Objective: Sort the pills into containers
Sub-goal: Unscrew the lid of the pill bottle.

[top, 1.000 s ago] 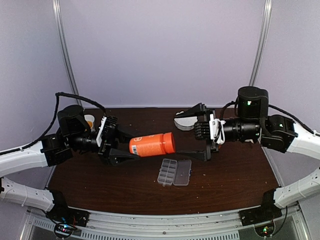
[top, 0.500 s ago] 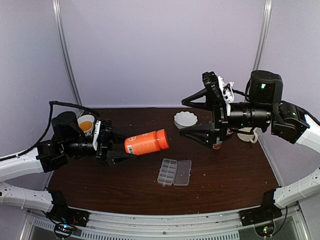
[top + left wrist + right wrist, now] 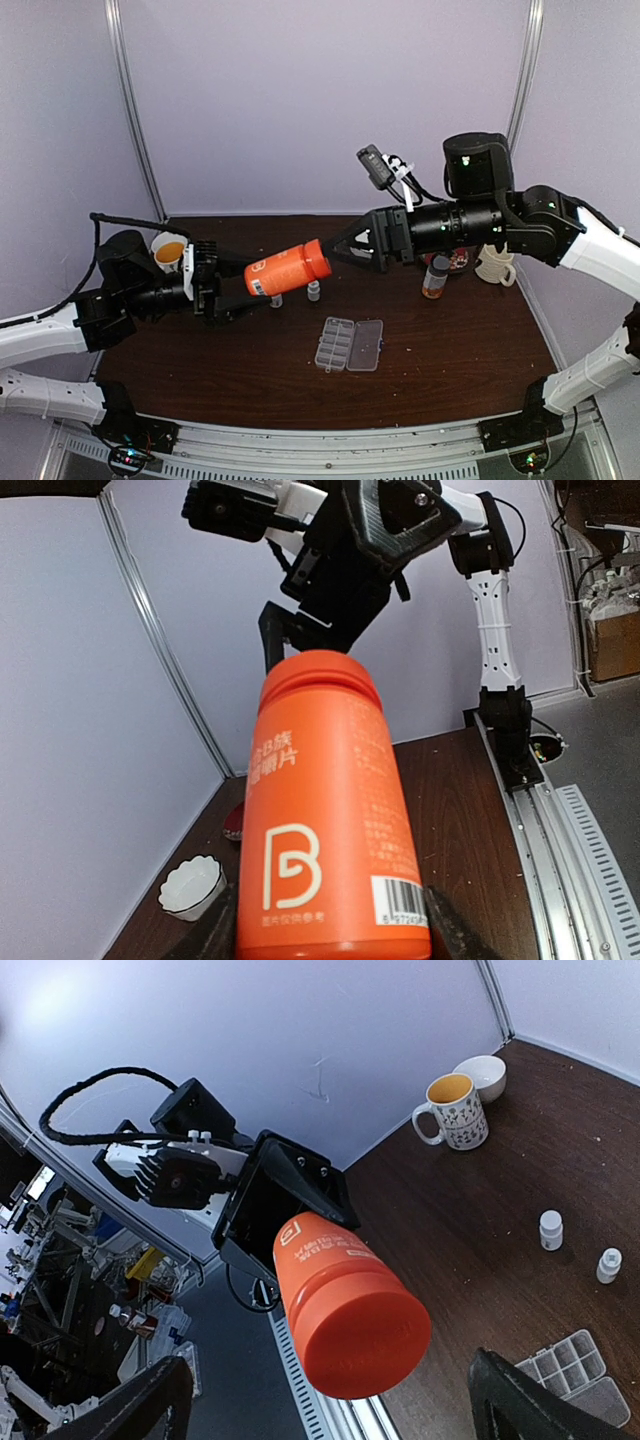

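Note:
My left gripper is shut on the base of an orange bottle and holds it above the table, cap tilted up to the right. In the left wrist view the bottle fills the space between my fingers. My right gripper is open wide and points at the orange cap, just short of it. The clear organiser box lies on the table with its lid open; it also shows in the right wrist view. No pills show.
Two tiny white bottles stand under the orange bottle. A patterned mug stands at the back left, with a white bowl by it. A small amber bottle and a white mug stand at the right.
My left gripper has kept hold of the orange bottle, its cap tilted up. My right arm has turned, its open jaws now pointing at the cap.

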Robot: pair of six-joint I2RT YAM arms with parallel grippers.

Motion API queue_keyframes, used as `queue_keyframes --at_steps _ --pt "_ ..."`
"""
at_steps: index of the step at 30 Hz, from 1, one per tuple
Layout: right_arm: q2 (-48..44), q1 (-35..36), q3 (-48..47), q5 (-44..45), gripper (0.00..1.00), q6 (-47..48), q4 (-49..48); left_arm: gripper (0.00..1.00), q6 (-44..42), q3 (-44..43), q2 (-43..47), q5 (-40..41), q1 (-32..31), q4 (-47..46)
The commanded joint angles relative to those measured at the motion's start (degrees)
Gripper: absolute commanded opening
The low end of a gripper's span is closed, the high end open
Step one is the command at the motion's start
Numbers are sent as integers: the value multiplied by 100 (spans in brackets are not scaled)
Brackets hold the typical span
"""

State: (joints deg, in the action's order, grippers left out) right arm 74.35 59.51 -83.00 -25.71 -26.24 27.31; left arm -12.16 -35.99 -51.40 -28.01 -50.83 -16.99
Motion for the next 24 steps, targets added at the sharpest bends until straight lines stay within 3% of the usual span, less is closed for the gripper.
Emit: queue_keyframes --at_steps 1,14,24 --pt "133 69 -152 -347 100 -277 -103 0 -114 -202 -28 -26 29 -505" --pt "619 92 -177 -665 99 -505 -589 0 -55 -288 -79 -424 29 -575" --pt "790 123 -179 -1059 66 -696 -763 0 -85 -352 -148 -359 30 -456"
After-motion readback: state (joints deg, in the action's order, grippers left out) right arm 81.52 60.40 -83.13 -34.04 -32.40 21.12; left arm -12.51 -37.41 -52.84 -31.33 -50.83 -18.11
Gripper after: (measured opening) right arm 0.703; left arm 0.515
